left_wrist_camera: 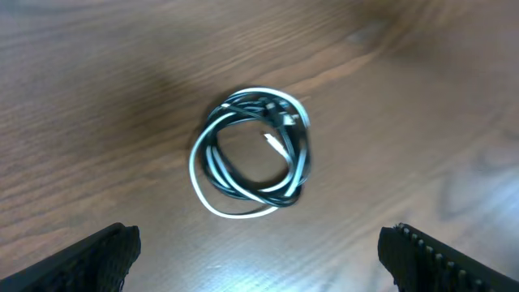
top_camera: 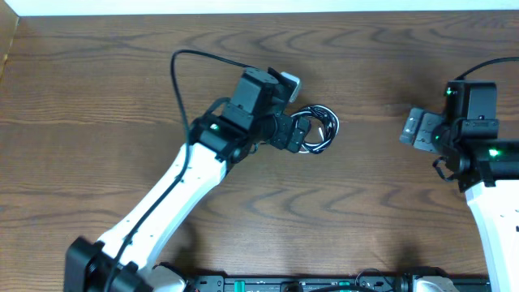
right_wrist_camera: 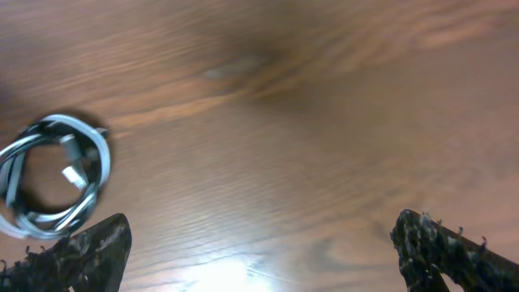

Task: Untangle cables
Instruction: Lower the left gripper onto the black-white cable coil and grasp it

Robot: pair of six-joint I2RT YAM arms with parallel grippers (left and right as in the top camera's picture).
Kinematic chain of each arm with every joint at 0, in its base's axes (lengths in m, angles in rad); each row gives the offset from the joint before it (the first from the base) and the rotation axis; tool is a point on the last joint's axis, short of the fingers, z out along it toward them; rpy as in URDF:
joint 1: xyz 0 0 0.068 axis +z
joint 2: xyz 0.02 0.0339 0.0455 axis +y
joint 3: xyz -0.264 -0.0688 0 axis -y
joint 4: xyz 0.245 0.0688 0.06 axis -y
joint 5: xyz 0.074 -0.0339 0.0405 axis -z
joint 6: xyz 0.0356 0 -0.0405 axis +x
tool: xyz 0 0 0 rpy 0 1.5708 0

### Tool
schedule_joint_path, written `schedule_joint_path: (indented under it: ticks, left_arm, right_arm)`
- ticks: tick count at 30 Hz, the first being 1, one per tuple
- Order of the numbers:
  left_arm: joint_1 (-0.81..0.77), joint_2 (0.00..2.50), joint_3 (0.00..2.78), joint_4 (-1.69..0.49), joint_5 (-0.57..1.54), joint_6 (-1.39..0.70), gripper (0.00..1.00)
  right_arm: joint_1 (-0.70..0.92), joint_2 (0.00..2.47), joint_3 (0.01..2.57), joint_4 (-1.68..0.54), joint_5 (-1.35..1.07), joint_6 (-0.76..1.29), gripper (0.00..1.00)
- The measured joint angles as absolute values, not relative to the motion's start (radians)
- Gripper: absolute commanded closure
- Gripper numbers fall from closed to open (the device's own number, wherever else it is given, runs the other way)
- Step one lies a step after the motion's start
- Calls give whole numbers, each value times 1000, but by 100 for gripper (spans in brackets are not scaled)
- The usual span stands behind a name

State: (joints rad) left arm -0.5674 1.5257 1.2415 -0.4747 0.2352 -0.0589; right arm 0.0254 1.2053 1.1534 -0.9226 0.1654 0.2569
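Black and white cables (left_wrist_camera: 300, 158) sit coiled together near the middle of the surface (top_camera: 97, 97), right under the left tool (left_wrist_camera: 259, 247), which is wide and empty. The right tool (right_wrist_camera: 259, 247) is wide too. Probably best to pinch one strand, not the whole bundle.

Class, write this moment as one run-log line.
cables: black and white, coiled together on table | left gripper: open, above cables | right gripper: open, empty, apart

Dark brown wood-grain table (top_camera: 97, 97) fills all views. Pale strip (top_camera: 259, 5) runs along its far edge. Lighter wooden border (top_camera: 6, 40) at far left corner. Soft glare patch (right_wrist_camera: 235, 272) on surface; lighting diffuse.
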Motion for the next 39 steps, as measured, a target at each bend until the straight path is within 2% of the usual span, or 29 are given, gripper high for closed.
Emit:
schedule_joint_path:
  ticks: [13, 19, 21, 35, 39]
  left_arm:
    - [-597, 1746, 1242, -378, 97, -138, 0]
    - [-600, 1788, 1242, -339, 75, -157, 4]
    - [-605, 1803, 1242, -339, 47, -165, 9]
    - [-612, 1856, 1242, -334, -20, -260, 11]
    - [-612, 1898, 1242, -331, -21, -283, 17]
  right_arm:
    - [25, 1205, 1141, -915, 43, 174, 1]
    - [25, 1205, 1141, -916, 44, 175, 1]
    - [25, 1205, 1141, -916, 56, 176, 1]
    - [25, 1205, 1141, -919, 68, 176, 1]
    - [25, 1205, 1137, -923, 71, 176, 1]
